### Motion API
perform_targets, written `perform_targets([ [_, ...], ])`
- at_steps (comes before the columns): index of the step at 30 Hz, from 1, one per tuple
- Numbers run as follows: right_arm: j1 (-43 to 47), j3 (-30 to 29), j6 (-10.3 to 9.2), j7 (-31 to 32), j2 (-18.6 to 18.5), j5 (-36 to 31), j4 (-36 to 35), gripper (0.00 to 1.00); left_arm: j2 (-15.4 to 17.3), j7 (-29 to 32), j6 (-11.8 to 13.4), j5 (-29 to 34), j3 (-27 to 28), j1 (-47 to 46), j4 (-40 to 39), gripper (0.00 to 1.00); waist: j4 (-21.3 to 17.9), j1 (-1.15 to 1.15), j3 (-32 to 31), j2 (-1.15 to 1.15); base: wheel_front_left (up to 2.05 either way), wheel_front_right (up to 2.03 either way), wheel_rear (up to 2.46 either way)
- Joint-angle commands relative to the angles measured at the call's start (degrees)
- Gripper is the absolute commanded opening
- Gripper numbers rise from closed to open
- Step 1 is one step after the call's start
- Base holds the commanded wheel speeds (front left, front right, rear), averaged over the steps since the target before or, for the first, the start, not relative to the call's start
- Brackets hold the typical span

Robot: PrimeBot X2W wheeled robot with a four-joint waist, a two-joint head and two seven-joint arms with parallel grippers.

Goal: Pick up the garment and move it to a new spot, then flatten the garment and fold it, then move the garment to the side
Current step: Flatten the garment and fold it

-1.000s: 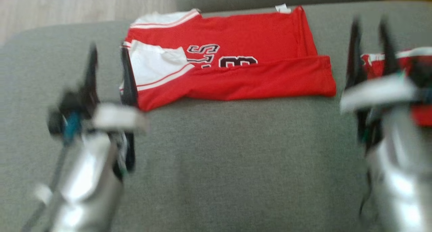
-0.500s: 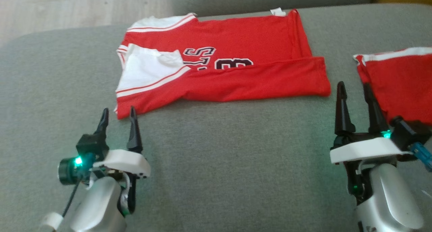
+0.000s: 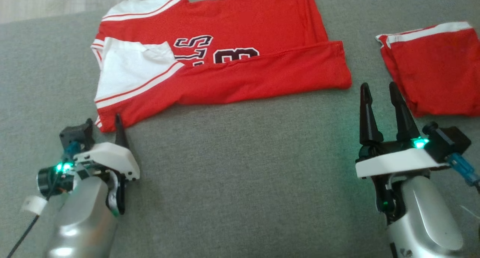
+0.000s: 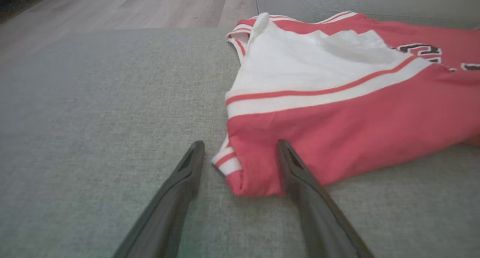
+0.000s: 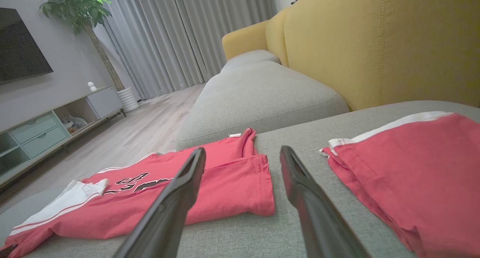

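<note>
1. left gripper (image 3: 104, 123): jaws spread wide, nothing clamped. it sits low over the cushion at the near-left corner of the jersey (image 3: 240, 36).
2. left wrist view: left gripper (image 4: 240, 147) has that jersey (image 4: 337, 111) corner, red with white striped trim, lying between its two finger tips. the right-hand finger overlaps the red edge. can't tell if either finger actually touches cloth.
3. right gripper (image 3: 378, 87): also wide open, empty. its fingers point into the grey gap between the jersey's hem end and a folded red piece (image 3: 435, 78), touching neither.
4. jersey position: flat on the grey seat cushion (image 3: 240, 183), lying sideways ahead of both grippers. the near long edge is folded over and covers the lower part of the black-and-white print. white sleeve is at the robot-left end, hem at the robot-right end.
5. right wrist view: right gripper (image 5: 243, 153) has the jersey (image 5: 225, 183) left of its fingers and the folded red piece (image 5: 412, 168) to their right. yellow backrest (image 5: 375, 44) is behind.
6. counts: 2 grippers, 2 fingers each. 2 red garments on the cushion: 1 jersey, 1 folded piece with a white band along one edge.
</note>
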Motion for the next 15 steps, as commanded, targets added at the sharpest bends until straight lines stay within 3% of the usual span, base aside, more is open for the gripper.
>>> perform_targets([
  [1, -2.0, 1.6, -0.04, -0.3, 0.2, 0.4, -2.2, 1.0, 2.4, 0.2, -0.1, -0.5, 2.0, -2.5, -0.5, 1.0, -0.6, -0.01, 0.6, 0.0, 0.0, 0.0, 0.0],
  [5, -2.3, 3.0, -0.04, -0.3, 0.2, 1.2, -2.7, 1.0, 3.1, 2.4, -0.3, -1.0, 2.0, -4.2, 4.0, 1.0, -1.3, -0.01, 1.4, 0.0, 0.0, 0.0, 0.0],
  [6, -2.3, 3.1, -0.04, -0.3, 0.2, 1.3, -2.8, 1.0, 3.2, 2.7, -0.5, -1.2, 2.1, -4.5, 4.7, 0.82, -1.4, -0.01, 1.5, 0.0, 0.0, 0.0, 0.0],
  [7, -2.4, 3.2, -0.04, -0.3, 0.2, 1.5, -2.9, 1.0, 3.3, 2.7, -0.6, -1.3, 2.1, -4.7, 5.1, 0.07, -1.5, -0.01, 1.5, 0.0, 0.0, 0.0, 0.0],
  [8, -2.4, 3.3, -0.04, -0.3, 0.2, 1.6, -2.9, 1.0, 3.4, 2.4, -0.9, -1.5, 2.2, -4.8, 5.4, 0.0, -1.5, -0.01, 1.4, 0.0, 0.0, 0.0, 0.0],
  [15, -2.0, 2.4, -0.04, -0.3, 0.2, 0.5, -0.2, 1.0, 3.0, -5.2, -2.3, -1.8, 3.1, -5.8, 2.8, 0.0, -0.4, -0.01, -0.2, 0.0, 0.0, 0.0, 0.0],
])
